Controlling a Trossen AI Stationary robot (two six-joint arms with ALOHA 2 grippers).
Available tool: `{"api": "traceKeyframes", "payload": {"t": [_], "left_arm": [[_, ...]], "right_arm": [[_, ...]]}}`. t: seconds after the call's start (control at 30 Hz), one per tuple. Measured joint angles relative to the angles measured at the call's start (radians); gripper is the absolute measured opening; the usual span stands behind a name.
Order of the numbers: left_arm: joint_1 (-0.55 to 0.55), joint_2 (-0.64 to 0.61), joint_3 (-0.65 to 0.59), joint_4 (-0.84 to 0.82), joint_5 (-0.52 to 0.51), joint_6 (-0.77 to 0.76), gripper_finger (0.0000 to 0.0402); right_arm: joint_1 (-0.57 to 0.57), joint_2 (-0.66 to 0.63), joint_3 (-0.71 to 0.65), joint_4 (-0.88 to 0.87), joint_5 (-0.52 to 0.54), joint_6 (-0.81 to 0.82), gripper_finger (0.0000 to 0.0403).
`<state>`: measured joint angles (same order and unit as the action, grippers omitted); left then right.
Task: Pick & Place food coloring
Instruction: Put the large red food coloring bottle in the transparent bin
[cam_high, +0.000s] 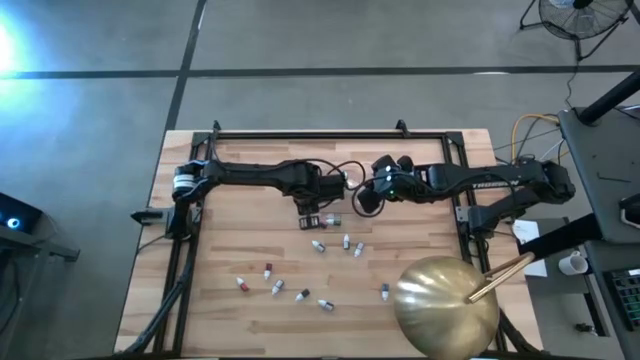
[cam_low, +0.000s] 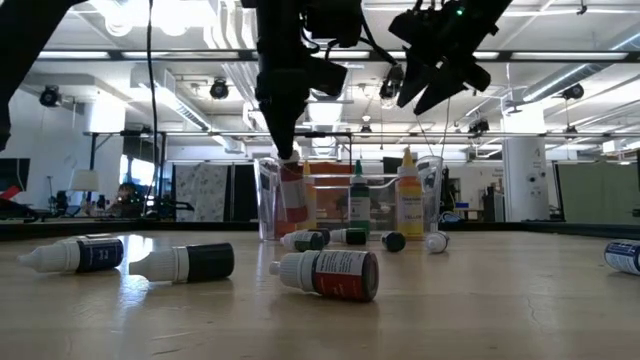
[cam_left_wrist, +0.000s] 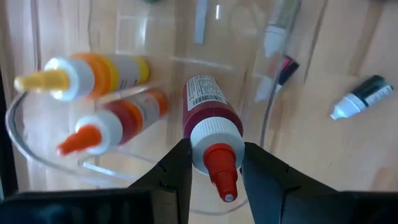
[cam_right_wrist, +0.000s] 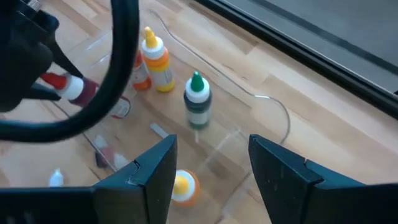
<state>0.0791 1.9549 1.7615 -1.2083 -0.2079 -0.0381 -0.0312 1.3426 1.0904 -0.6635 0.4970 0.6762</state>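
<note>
Our left gripper (cam_left_wrist: 214, 163) squeezes a red-capped bottle (cam_left_wrist: 210, 127) over the tub (cam_left_wrist: 43, 155). Our right gripper (cam_right_wrist: 211, 168), at three o'clock, is apart and empty. If we let go crooked, the bottle could knock the others over.

Both arms are black and thin, with round joints. A black cable (cam_high: 345, 170) loops between them. Small green lights (cam_high: 392, 182) glow on the right arm.

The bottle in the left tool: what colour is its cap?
Red cap on a white collar; the left wrist view shows it best.
</note>
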Motion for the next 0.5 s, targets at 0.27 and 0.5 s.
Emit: {"api": "traceKeyframes", "payload": {"t": [0.27, 0.5], "left_arm": [[0.005, 0.0, -0.002, 0.013, 0.008, 0.114, 0.0094], [0.006, 0.0, -0.035, 0.0, 0.009, 0.202, 0.0094]], "right_arm": [[0.001, -0.055, -0.001, -0.112, -0.01, -0.035, 0.0192], [0.001, -0.061, -0.009, -0.198, -0.008, 0.015, 0.0192]]}}
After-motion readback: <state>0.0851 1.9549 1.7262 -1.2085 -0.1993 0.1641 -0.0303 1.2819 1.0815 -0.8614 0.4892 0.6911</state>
